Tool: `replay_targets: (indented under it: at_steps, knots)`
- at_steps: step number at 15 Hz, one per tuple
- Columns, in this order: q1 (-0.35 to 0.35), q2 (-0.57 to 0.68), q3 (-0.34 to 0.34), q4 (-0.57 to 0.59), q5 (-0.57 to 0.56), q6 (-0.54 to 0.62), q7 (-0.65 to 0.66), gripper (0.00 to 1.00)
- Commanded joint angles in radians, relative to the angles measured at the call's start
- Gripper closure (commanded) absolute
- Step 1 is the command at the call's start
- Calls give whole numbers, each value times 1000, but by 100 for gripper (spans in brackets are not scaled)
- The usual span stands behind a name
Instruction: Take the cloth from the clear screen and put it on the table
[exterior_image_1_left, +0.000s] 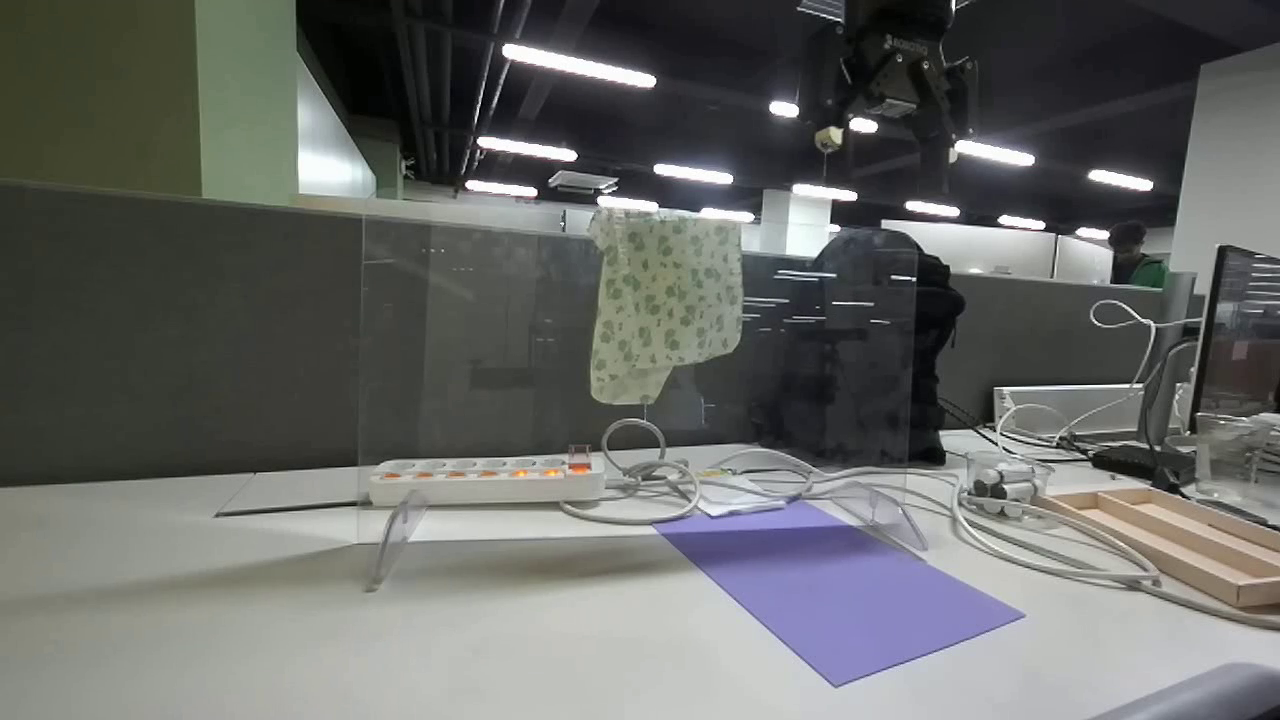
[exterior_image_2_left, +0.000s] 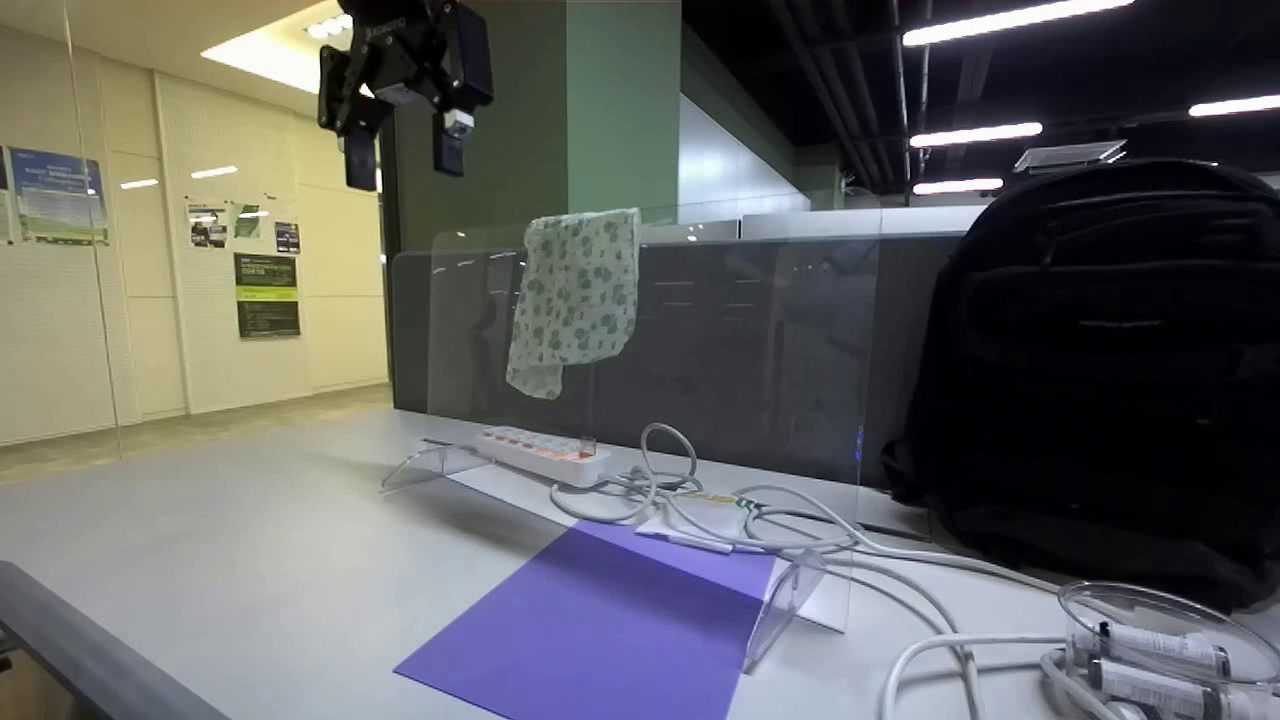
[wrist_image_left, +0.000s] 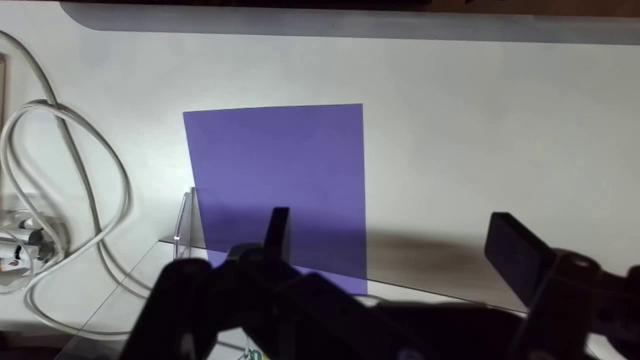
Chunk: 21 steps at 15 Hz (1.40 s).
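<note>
The cloth, cream-white with a green pattern, hangs over the top edge of the clear screen in both exterior views (exterior_image_1_left: 668, 300) (exterior_image_2_left: 578, 290). The clear screen (exterior_image_1_left: 480, 400) (exterior_image_2_left: 740, 350) stands upright on clear feet on the white table (exterior_image_1_left: 250, 620) (exterior_image_2_left: 250, 570). My gripper (exterior_image_1_left: 888, 155) (exterior_image_2_left: 405, 165) is above the screen's top edge, apart from the cloth. In the wrist view the gripper (wrist_image_left: 390, 220) has its two fingers wide apart with nothing between them. The table (wrist_image_left: 475, 125) shows below it. The cloth cannot be made out in the wrist view.
A purple sheet (exterior_image_1_left: 840, 590) (wrist_image_left: 280, 165) lies partly under the screen. A power strip (exterior_image_1_left: 485, 482) and looped white cables (exterior_image_2_left: 670, 500) lie around the screen's base. A black backpack (exterior_image_2_left: 1090, 380), a wooden tray (exterior_image_1_left: 1180, 540) and a glass dish with batteries (exterior_image_2_left: 1165, 650) stand nearby.
</note>
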Motion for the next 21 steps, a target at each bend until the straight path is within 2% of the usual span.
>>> replay_targets:
  at_steps: [1, 6, 11, 13, 18, 21]
  knots:
    - [-2, 0, 2, 2, 1, -2, -1, 0]
    - [-26, 49, -3, 11, -11, 122, 25, 0]
    - [-65, 124, 6, 30, -62, 392, 30, 0]
    - [-68, 164, -2, 53, -73, 460, 13, 0]
    - [-74, 262, -3, 120, -95, 562, -1, 0]
    - [-67, 246, -7, 93, -87, 566, 1, 0]
